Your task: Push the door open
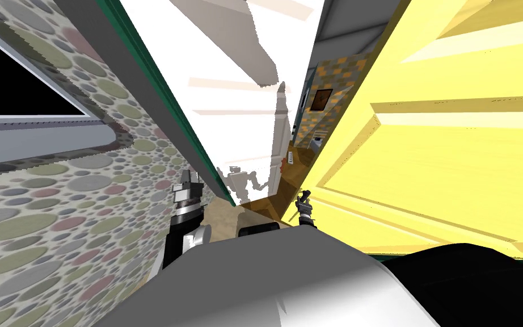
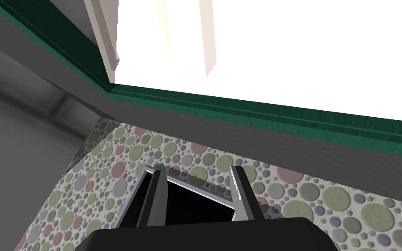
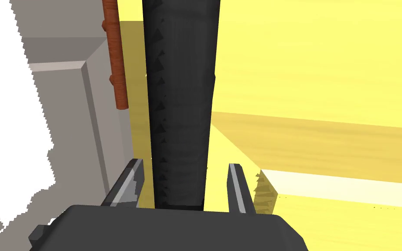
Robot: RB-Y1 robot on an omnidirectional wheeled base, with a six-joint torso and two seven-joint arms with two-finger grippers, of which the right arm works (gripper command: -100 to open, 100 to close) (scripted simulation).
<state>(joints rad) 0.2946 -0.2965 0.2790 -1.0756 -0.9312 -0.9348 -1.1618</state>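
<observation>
Closest in, the right tool (image 3: 186, 163) has its two thin fingers spread apart, one on each side of a dark ribbed bar (image 3: 180, 87). A sliver of space shows between each finger and the bar, so the tool straddles it without gripping. The bar runs up against the yellow panelled door (image 3: 318, 65), which fills the robot's right side. Seen from the head, the tool sits low down at the door's near edge.

The door stands ajar, swung away from the white door leaf on the robot's left. A wedge-shaped gap lies open between the white leaf and the yellow one. A reddish-brown rod (image 3: 115, 52) hangs just beside the dark bar, on the side away from the door's face. Past the rod are the white leaf's shaded panelling and a bright white surface (image 1: 243, 130).

Through the gap, a strip of brown floor (image 1: 266, 204) leads to a far wall chequered in orange and grey (image 1: 340, 74), where a dark picture (image 1: 321, 99) hangs.

The left tool (image 2: 198, 169) is raised on the other side of the frame, close to a wall covered in coloured spots (image 1: 56, 216). Its fingers are also parted, with nothing between them.
</observation>
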